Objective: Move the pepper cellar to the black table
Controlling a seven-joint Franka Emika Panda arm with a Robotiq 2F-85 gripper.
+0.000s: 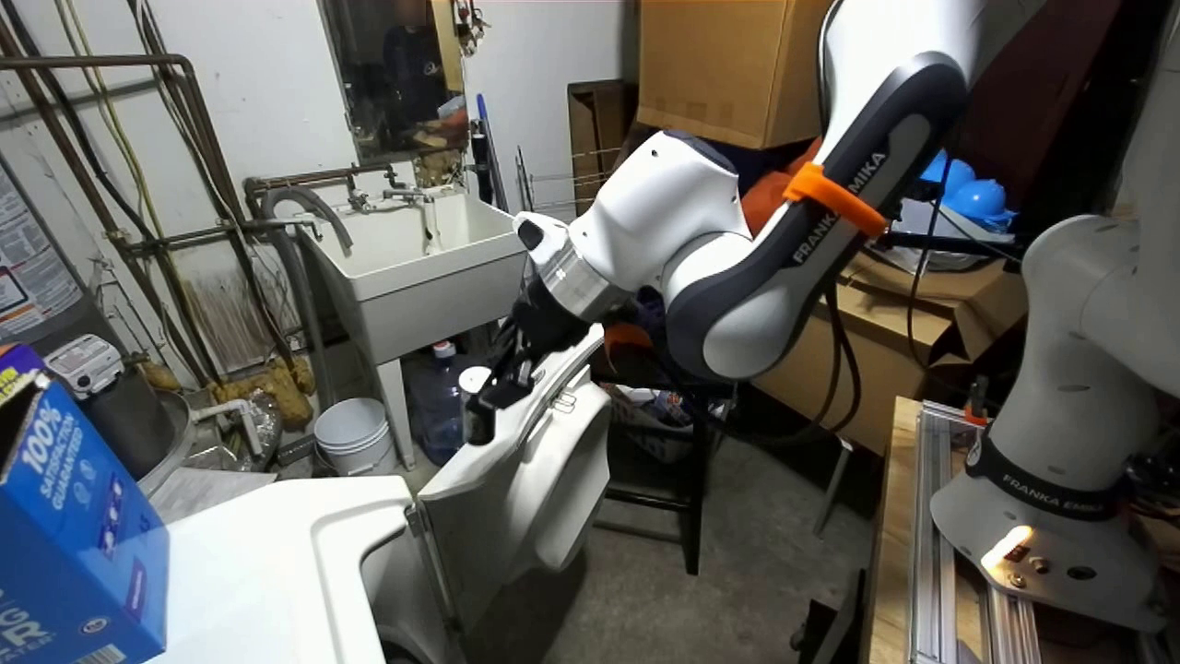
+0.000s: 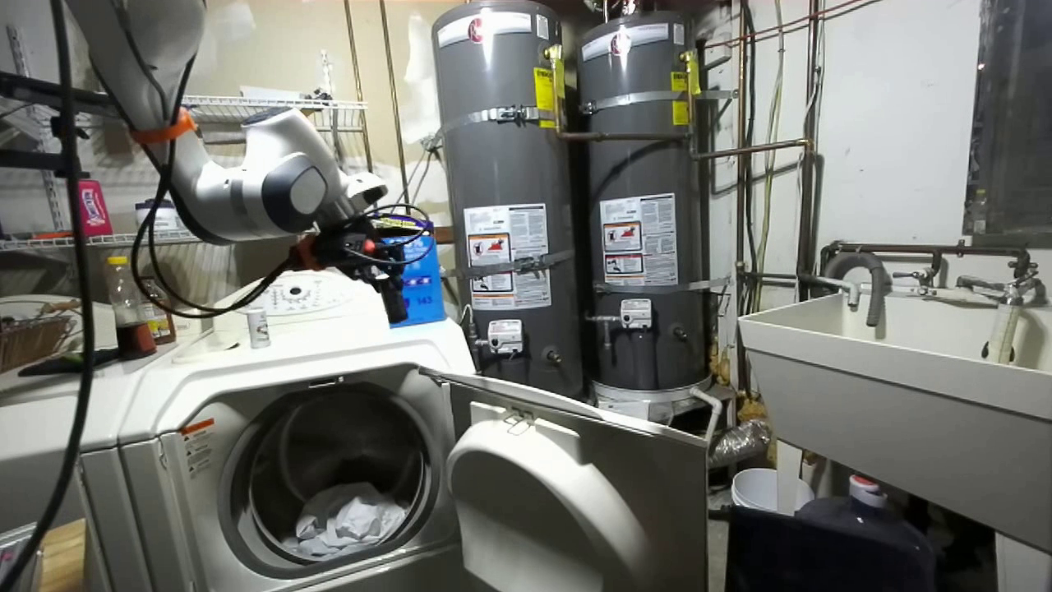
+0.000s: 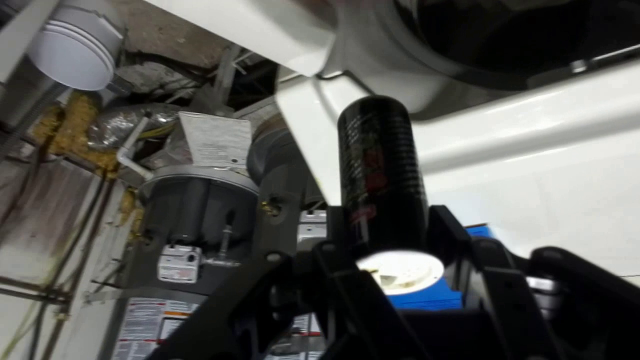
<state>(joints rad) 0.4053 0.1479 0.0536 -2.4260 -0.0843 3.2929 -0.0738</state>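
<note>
The pepper cellar, a black cylinder with a white lid (image 3: 382,165), is between the fingers of my gripper (image 3: 387,227) in the wrist view. My gripper is shut on it near the lid end. In an exterior view the cellar (image 1: 477,427) hangs roughly upright, lid up, in front of the open dryer door; my gripper (image 1: 501,395) shows there too. In an exterior view my gripper (image 2: 394,300) appears in front of the blue box, and the cellar is hard to tell from the fingers. The black table (image 1: 693,526) stands on the floor behind the dryer door; the arm hides most of its top.
The white dryer (image 2: 386,349) has its door (image 1: 489,516) swung open. A small white shaker (image 2: 258,329) stands on the dryer top. A blue box (image 1: 92,526) sits there too. The white sink (image 1: 433,286) stands behind. Cables (image 1: 834,369) hang from the arm.
</note>
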